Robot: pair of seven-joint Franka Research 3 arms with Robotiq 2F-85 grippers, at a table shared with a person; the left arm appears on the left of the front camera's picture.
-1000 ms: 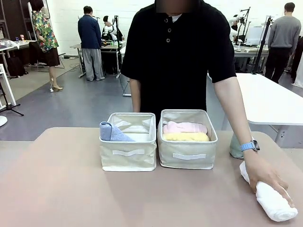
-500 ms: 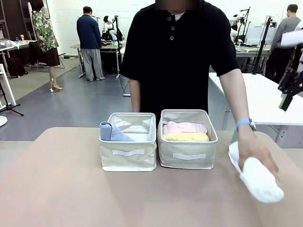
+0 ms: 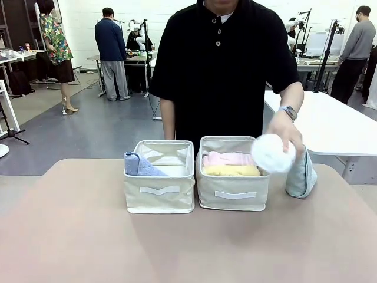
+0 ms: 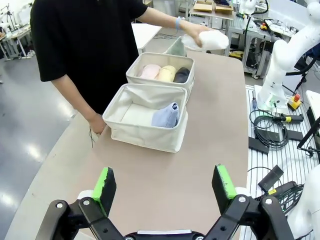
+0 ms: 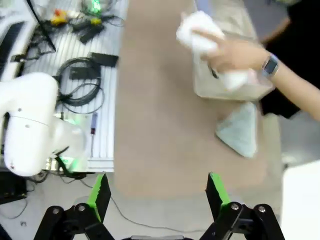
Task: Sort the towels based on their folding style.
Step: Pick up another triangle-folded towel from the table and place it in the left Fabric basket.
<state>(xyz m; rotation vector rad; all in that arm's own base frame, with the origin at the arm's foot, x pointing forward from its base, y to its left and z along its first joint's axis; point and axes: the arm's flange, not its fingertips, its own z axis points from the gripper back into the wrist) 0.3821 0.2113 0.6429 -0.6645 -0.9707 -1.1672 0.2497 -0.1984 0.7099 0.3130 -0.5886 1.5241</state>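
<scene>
While left claw [image 4: 164,187] and right claw [image 5: 155,192] gape empty, the white towel [image 3: 272,153] looks soft, light, best pinched mid-roll.

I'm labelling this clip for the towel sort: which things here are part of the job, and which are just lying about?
Part of the job: white rolled towel in the person's hand; teal cone towel; lavender-blue towel; pink towel; yellow towel; dark grey towel; left bin; right bin.
Just lying about: floor cables; white side table.
</scene>
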